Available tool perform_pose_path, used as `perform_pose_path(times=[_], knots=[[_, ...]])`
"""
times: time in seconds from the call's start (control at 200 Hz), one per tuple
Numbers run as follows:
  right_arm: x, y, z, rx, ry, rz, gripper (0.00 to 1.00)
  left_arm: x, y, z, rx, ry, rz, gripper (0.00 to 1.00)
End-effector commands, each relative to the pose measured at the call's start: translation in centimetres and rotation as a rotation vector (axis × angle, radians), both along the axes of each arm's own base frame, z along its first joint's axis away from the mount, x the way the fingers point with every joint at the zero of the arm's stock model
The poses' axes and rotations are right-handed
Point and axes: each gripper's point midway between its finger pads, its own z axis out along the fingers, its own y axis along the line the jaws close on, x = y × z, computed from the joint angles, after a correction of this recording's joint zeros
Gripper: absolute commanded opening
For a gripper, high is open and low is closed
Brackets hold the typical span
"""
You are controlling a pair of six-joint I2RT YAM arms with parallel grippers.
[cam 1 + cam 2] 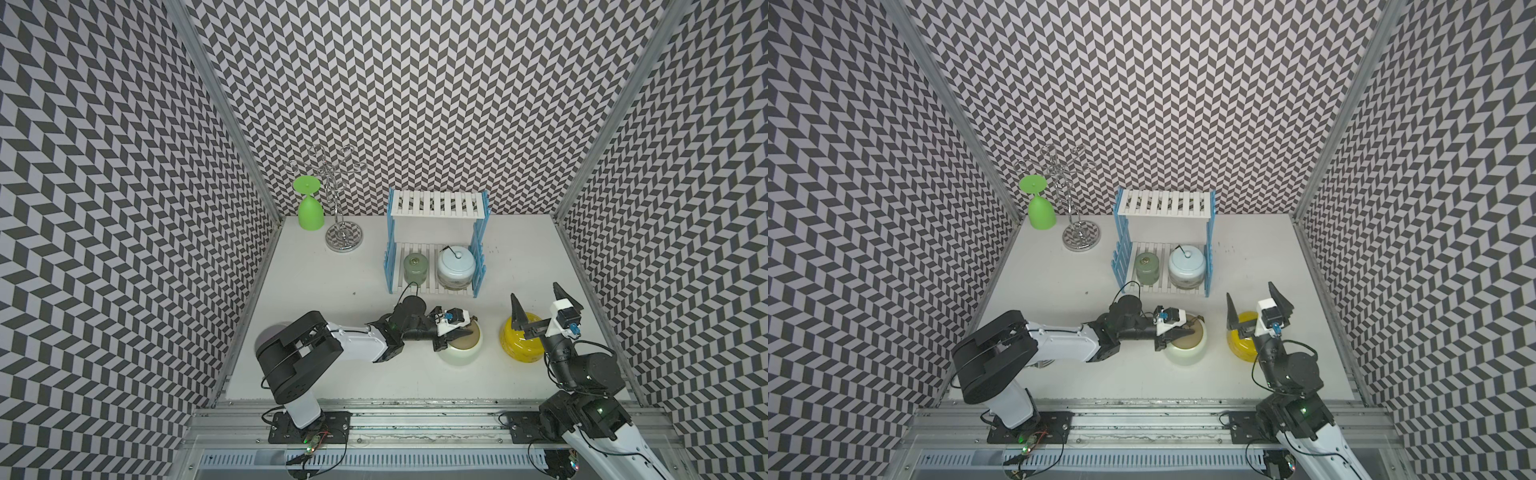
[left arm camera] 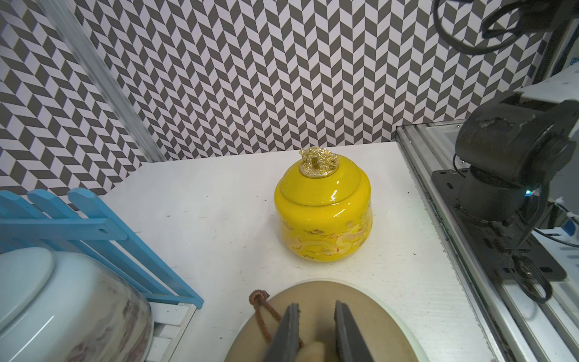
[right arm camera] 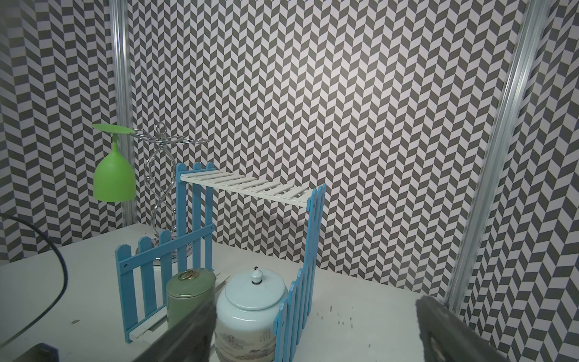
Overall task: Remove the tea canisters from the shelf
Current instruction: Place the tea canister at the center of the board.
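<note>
white table [image 1: 316,299]: left gripper [image 1: 466,331] clamped on cream canister [image 1: 461,356]; right gripper [image 1: 535,291] gapes near yellow canister [image 1: 514,345], shelf [image 1: 438,203] behind.

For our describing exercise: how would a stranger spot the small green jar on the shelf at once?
Find the blue-sided shelf by the back wall. Two lidded jars stand on its lower board. The sage green canister is the smaller, straight-sided one, nearer the chrome cup stand; the pale blue canister beside it is wider and rounder.

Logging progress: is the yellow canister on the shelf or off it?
Off. The yellow canister stands upright on the table, apart from the shelf, lid on.
</note>
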Motion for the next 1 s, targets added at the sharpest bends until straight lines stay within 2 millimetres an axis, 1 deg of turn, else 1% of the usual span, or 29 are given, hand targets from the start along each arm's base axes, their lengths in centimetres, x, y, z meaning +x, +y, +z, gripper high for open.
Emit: perform_pose_path(times=[0.0, 0.26, 0.581, 0.656, 0.716, 0.766, 0.826, 0.936, 0.991], knots=[[-0.4, -0.5, 1.1, 0.028, -0.052, -0.011, 1.0, 0.3, -1.4, 6.6, -0.198, -0.143, -0.013, 0.0], [-0.5, -0.5, 1.2, 0.029, -0.056, -0.012, 1.0, 0.7, -2.2, 5.8, -0.188, -0.133, -0.007, 0.0], [-0.5, -0.6, 1.2, 0.03, -0.057, -0.013, 1.0, 1.2, -2.5, 5.2, -0.175, -0.137, 0.005, 0.01], [-0.5, -0.6, 1.2, 0.03, -0.057, -0.014, 1.0, 1.2, -2.5, 5.2, -0.173, -0.136, 0.008, 0.1], [-0.5, -0.6, 1.2, 0.03, -0.056, -0.015, 0.99, 1.2, -2.5, 5.1, -0.173, -0.136, 0.007, 0.24], [-0.5, -0.6, 1.2, 0.03, -0.058, -0.015, 1.0, 1.2, -2.5, 5.2, -0.173, -0.134, 0.005, 0.38], [-0.5, -0.6, 1.2, 0.03, -0.058, -0.015, 1.0, 1.1, -2.4, 5.2, -0.175, -0.131, 0.006, 0.5], [-0.4, -0.7, 1.2, 0.028, -0.056, -0.018, 1.0, 1.0, -2.1, 5.3, -0.175, -0.13, 0.01, 0.66], [-0.4, -0.7, 1.2, 0.028, -0.056, -0.019, 0.99, 0.9, -2.0, 5.3, -0.177, -0.133, 0.013, 0.7]])
